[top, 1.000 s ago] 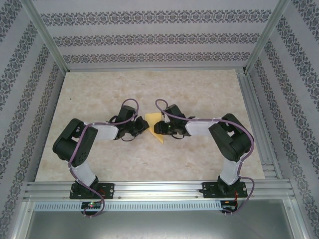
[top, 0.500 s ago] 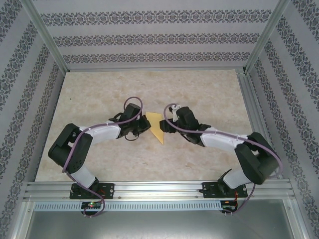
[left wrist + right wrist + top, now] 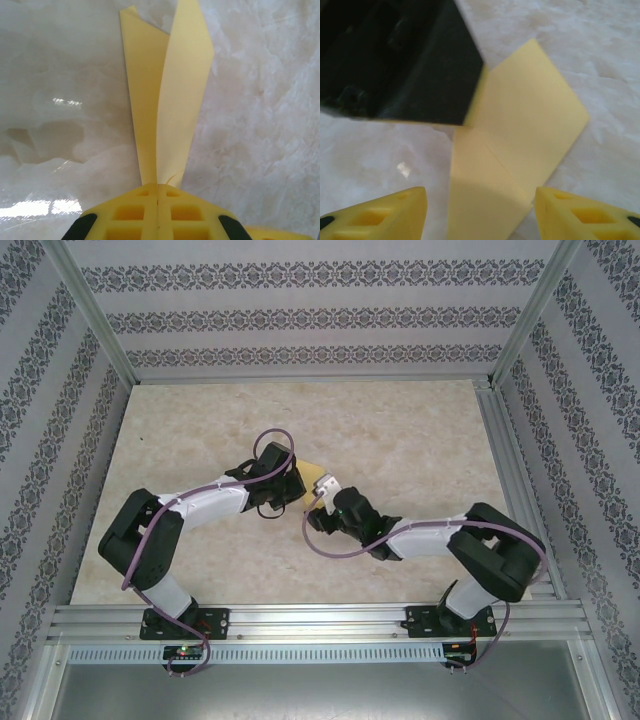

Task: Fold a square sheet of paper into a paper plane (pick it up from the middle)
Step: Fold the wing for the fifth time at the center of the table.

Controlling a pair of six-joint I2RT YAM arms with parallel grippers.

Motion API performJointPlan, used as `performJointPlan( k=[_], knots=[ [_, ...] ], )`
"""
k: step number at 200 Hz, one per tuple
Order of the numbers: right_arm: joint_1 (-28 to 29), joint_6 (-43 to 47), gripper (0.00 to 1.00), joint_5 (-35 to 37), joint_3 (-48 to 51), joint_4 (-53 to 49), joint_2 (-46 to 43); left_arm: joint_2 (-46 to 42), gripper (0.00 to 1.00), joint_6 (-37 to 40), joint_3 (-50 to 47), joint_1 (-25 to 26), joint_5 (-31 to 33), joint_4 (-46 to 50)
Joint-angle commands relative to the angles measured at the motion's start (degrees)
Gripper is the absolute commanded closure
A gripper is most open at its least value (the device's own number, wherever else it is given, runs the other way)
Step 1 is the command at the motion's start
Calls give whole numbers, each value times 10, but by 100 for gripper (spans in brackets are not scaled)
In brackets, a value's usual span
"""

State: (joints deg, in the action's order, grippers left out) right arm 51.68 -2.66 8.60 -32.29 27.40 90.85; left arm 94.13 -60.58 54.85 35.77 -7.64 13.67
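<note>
Left gripper pinches near end of paper plane.

Top view: paper plane is held mid-frame over table, w/ L gripper touching its left side & R gripper just below-right. L wrist view: it's running from btm ctr up to top ctr. R wrist view: it's sitting ctr-right, L gripper overlapping its upper-left edge, R fingers flanking at btm corners.
</note>
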Motion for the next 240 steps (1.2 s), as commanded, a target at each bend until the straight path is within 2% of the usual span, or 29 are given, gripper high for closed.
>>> performJointPlan(
  k=[1,36,70,104,135,195,240],
  knots=[
    [20,40,42,38,5,71,40,4,99,-16,15,7,18,31],
    [26,56,45,50,16,130,72,3,99,-25,14,7,18,33],
    [25,70,55,53,12,147,97,0,99,-30,19,7,18,37],
    [17,74,58,51,20,189,120,0,99,-36,19,7,16,37],
    [5,67,66,34,25,227,141,-1,100,-45,15,7,15,34],
    [-14,55,66,-8,34,276,163,-1,100,-59,12,6,14,31],
    [-18,59,67,-12,29,279,164,2,100,-56,18,6,17,40]
  ],
)
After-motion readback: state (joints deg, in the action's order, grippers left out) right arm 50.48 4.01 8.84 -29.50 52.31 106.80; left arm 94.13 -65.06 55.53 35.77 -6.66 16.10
